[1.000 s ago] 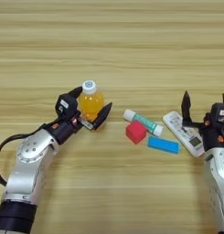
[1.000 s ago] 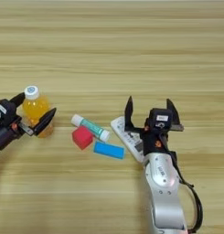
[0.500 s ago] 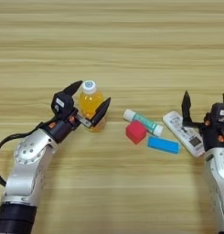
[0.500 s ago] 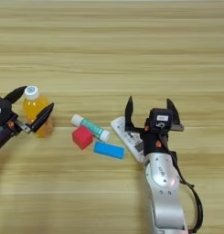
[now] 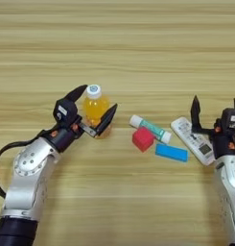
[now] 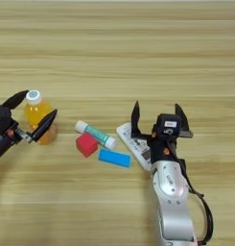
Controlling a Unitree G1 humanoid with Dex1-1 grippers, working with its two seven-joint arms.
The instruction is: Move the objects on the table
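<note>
Table (image 5: 119, 43): wooden top, all items grouped mid-table. Left gripper (image 5: 96, 111): fingers spread, straddling the orange-drink bottle (image 5: 95, 110), apparently not pinching it. Right gripper (image 6: 157, 119): fingers spread, poised over the white remote control (image 6: 134, 144). White-and-green tube (image 5: 150, 129) lies between bottle and remote; flat blue block (image 5: 171, 153) and red cube (image 5: 143, 139) sit just below it. Risk: the upright bottle may tip if one finger touches first or the arm drags sideways.

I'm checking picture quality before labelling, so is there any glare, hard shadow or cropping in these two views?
Left eye view: even light, no glare on the table, only a soft shadow under the left gripper. The right edge crops the right gripper there. Right eye view: right gripper whole; the left arm is cut off.
</note>
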